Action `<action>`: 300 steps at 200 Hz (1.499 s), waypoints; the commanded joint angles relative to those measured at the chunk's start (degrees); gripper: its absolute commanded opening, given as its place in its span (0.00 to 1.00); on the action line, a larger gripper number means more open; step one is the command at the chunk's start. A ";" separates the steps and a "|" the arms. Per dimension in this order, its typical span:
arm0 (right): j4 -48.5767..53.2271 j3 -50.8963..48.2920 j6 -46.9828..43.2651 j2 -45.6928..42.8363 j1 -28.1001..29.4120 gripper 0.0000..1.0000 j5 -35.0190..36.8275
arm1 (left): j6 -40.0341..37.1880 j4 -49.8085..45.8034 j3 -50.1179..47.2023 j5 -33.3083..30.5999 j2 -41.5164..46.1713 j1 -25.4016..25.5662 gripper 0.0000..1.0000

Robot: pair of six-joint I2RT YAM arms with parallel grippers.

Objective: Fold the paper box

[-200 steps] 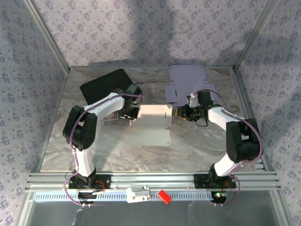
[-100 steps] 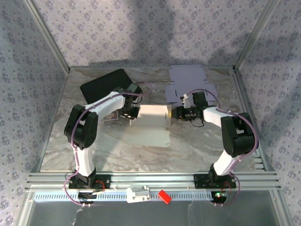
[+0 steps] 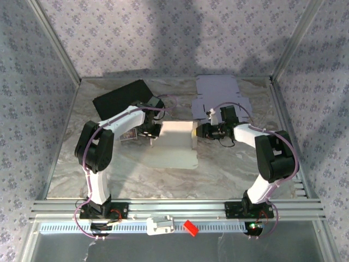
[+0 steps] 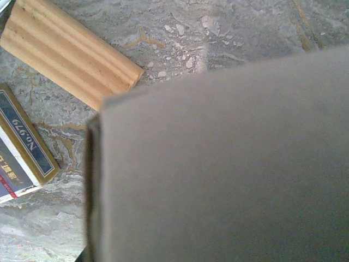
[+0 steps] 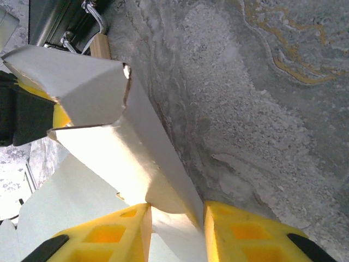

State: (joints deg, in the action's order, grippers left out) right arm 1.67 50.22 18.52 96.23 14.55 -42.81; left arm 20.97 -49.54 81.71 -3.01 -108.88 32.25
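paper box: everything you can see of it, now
The paper box is plain white card, partly folded, lying on the marble table: flat base panel, near flap lying flat. The left gripper is shut on its left edge; the right gripper is part open around the upturned right wall, whose end flap is folded over.

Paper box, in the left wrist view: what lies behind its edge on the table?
A ridged wooden block and a blue-and-gold card pack lie on the marble table beyond the paper box. The box panel hides whatever lies beneath it.
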 commanded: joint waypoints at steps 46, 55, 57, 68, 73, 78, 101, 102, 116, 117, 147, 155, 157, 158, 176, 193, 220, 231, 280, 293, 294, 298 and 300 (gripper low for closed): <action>4.15 4.53 -2.26 -0.82 2.75 0.31 3.01 | -0.93 -1.44 0.36 -0.51 -2.65 -0.35 0.00; 4.71 4.76 -2.52 -0.71 3.03 0.31 3.76 | -0.93 -1.44 0.40 -0.52 -2.52 -0.35 0.00; 4.67 4.77 -2.61 -0.63 3.05 0.31 3.89 | -0.89 -1.44 0.38 -0.51 -2.55 -0.35 0.00; 4.98 4.84 -2.62 -0.58 3.28 0.31 4.54 | -0.84 -1.43 0.37 -0.46 -2.50 -0.36 0.00; 4.97 4.91 -2.70 -0.62 3.42 0.31 4.80 | -0.84 -1.39 0.38 -0.35 -2.56 -0.30 0.00; 5.45 5.04 -2.91 -0.62 3.53 0.31 5.19 | -0.84 -1.38 0.38 -0.34 -2.49 -0.28 0.00; 8.10 6.67 -4.57 -0.53 4.80 0.32 8.44 | -0.84 -1.39 0.42 -0.37 -2.56 -0.02 0.00; 8.23 6.70 -4.61 -0.56 4.84 0.33 8.62 | -0.84 -1.37 0.40 -0.40 -2.56 -0.01 0.00; 8.89 7.38 -5.05 -0.58 5.37 0.33 10.53 | -0.93 -1.42 0.42 -0.36 -2.54 0.07 0.00; 8.93 7.45 -5.06 -0.50 5.43 0.33 10.72 | -0.93 -1.43 0.44 -0.35 -2.55 0.04 0.00; 12.33 9.82 -6.80 0.46 7.38 0.33 15.93 | -0.97 -1.60 0.64 -0.51 -2.61 0.19 0.00; 13.03 10.27 -7.00 0.84 7.96 0.33 17.23 | -0.93 -1.69 0.81 -0.58 -2.65 0.24 0.00; 13.23 10.39 -7.07 0.84 8.09 0.33 17.58 | -0.93 -1.70 0.88 -0.55 -2.65 0.24 0.00; 13.34 10.45 -7.09 0.91 8.20 0.33 17.67 | -0.93 -1.70 0.85 -0.57 -2.65 0.21 0.00; 14.42 11.20 -6.95 0.90 9.47 0.32 22.10 | -0.93 -2.00 1.33 -0.58 -2.83 0.34 0.00; 15.22 11.81 -6.61 0.94 10.84 0.32 25.99 | -0.93 -2.14 1.77 -0.63 -3.00 0.49 0.00; 17.48 13.64 -6.41 2.29 13.17 0.32 32.36 | -0.95 -2.40 2.15 -0.70 -3.24 0.62 0.00; 17.98 13.97 -6.07 2.60 14.12 0.32 35.08 | -1.00 -2.48 2.27 -0.80 -3.35 0.55 0.00; 20.36 16.71 -4.86 4.72 16.63 0.29 40.01 | -0.85 -2.58 2.44 -0.84 -3.28 0.64 0.00; 21.81 17.59 -4.28 5.53 17.50 0.27 42.50 | -0.68 -2.62 2.53 -0.78 -3.35 0.71 0.00; 21.89 17.62 -4.19 5.54 17.56 0.27 42.65 | -0.67 -2.60 2.55 -0.82 -3.35 0.71 0.00; 22.32 17.59 -3.71 5.79 17.91 0.25 43.51 | -0.67 -2.65 2.53 -0.78 -3.27 0.71 0.00; 22.56 18.55 -3.35 5.85 18.00 0.25 44.28 | -0.63 -2.71 2.50 -0.78 -3.25 0.71 0.00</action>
State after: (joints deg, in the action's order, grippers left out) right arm 19.99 65.71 13.28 100.12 31.05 -5.15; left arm 20.99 -51.09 83.55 -3.05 -110.06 32.27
